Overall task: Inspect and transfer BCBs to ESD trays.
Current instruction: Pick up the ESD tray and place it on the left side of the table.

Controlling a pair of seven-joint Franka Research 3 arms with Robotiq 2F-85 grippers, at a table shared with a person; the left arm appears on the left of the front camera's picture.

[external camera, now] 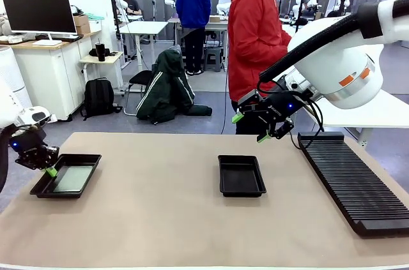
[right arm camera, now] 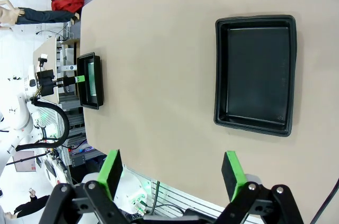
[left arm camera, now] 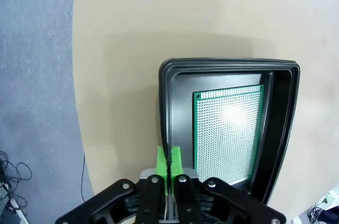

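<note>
Pale green perfboard, that's the BCB (left arm camera: 228, 134), lying flat on the floor of the left ESD tray (left arm camera: 228, 64), lower left in the front view. From the front it's just a greyish-green sheet, the holes too small to see. The left wrist view shows the hole grid fine, but a glare patch washes out the middle and the near end is hidden behind the gripper body.

The left gripper (left arm camera: 169, 156) has its green pads closed on the tray's long rim, with the rim pinched between them. That tray sits close to the edge of the table (external camera: 160, 219), so there's not much room on that side.

The other ESD tray (external camera: 241, 159) is mid-table showing a bare black floor, with a wide stretch of tan tabletop between the two trays. The right gripper (external camera: 250, 127) hangs above the table's far edge, up and right of that tray, fingers spread wide and holding nothing.

A long black ribbed rack (external camera: 351, 180) runs down the right side, clipped by the frame. A person in a red jacket (external camera: 255, 40) stands at the far side, partly behind the right arm.
</note>
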